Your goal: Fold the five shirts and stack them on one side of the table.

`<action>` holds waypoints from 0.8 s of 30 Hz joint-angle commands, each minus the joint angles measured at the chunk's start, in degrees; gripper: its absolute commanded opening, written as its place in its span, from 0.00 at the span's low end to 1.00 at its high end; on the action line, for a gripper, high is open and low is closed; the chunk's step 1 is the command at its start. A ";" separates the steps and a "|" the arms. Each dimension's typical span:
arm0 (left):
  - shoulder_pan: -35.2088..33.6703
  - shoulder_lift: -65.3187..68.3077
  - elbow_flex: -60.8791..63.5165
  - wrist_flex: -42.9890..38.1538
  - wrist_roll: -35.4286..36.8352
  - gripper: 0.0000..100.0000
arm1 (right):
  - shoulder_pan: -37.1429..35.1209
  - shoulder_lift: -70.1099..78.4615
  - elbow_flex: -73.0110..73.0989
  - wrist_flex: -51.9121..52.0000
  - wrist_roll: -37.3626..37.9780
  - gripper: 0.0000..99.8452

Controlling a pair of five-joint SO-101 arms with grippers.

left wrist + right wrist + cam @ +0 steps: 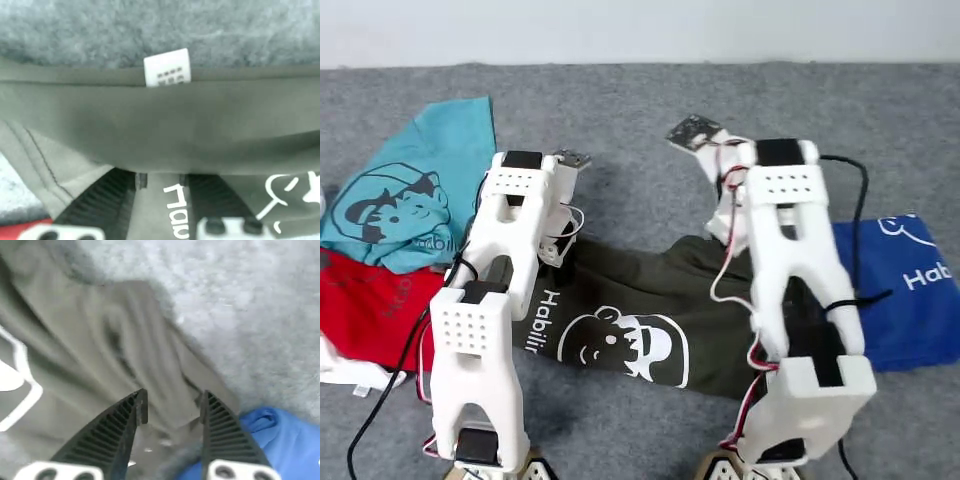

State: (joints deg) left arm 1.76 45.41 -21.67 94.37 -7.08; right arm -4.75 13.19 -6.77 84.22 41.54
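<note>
Grey carpet (620, 120) bears olive shirt (620, 290); left hand (161, 181), right hand (174, 402) both apart

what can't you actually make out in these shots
High view: the blue shirt runs off the right edge, and the right arm covers its inner side.
High view: the white cloth peeking from under the red shirt is mostly covered; shirt or not, unclear.
Left wrist view: a fold of the olive shirt hides the tips of the left gripper; the label is too blurred to read.
</note>
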 commanded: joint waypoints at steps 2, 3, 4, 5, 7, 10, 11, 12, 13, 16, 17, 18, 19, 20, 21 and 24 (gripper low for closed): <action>0.88 1.41 -0.04 -2.02 0.44 0.12 | 5.32 2.59 -0.35 -3.21 4.75 0.14; 1.14 1.41 0.57 -2.11 0.44 0.12 | 6.37 3.47 -0.44 -3.82 4.75 0.14; 1.76 1.41 0.92 -2.11 0.35 0.12 | 7.34 4.35 -0.35 -4.88 4.75 0.14; 2.29 1.41 1.19 -2.11 0.26 0.12 | 8.13 5.05 -0.35 -5.67 4.75 0.14; 2.90 1.41 1.19 -2.11 0.18 0.12 | 8.92 6.46 -0.35 -6.73 4.75 0.14; 2.81 1.41 1.19 -2.11 0.18 0.12 | 8.84 8.57 -0.35 -7.25 4.75 0.13; 2.81 1.41 1.19 -2.11 0.18 0.12 | 8.84 9.36 -0.35 -7.25 4.75 0.13; 2.81 1.41 1.19 -2.11 0.18 0.12 | 8.84 9.98 -0.35 -7.25 4.75 0.13; 2.81 1.41 1.19 -2.11 0.18 0.12 | 8.84 10.42 -0.35 -7.16 4.75 0.13; 2.81 1.41 1.19 -2.11 0.18 0.12 | 9.01 10.86 -0.35 -6.73 4.75 0.13; 2.81 1.41 1.19 -2.11 0.18 0.12 | 9.01 10.86 -0.35 -6.73 4.75 0.13; 2.81 1.41 1.19 -2.11 0.18 0.12 | 9.01 10.86 -0.35 -6.64 4.75 0.13; 2.81 1.41 1.19 -2.11 0.18 0.12 | 9.01 10.86 -0.35 -6.64 4.75 0.13; 2.81 1.41 1.19 -2.11 0.18 0.12 | 9.01 10.86 -0.35 -6.64 4.75 0.13; 2.81 1.41 1.19 -2.11 0.18 0.12 | 9.01 10.86 -0.35 -6.64 4.75 0.13; 2.81 1.41 1.19 -2.11 0.18 0.12 | 9.01 10.86 -0.35 -5.23 4.75 0.13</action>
State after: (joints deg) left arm 3.16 45.41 -21.14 94.37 -7.08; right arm 3.43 24.53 -6.77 77.71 45.76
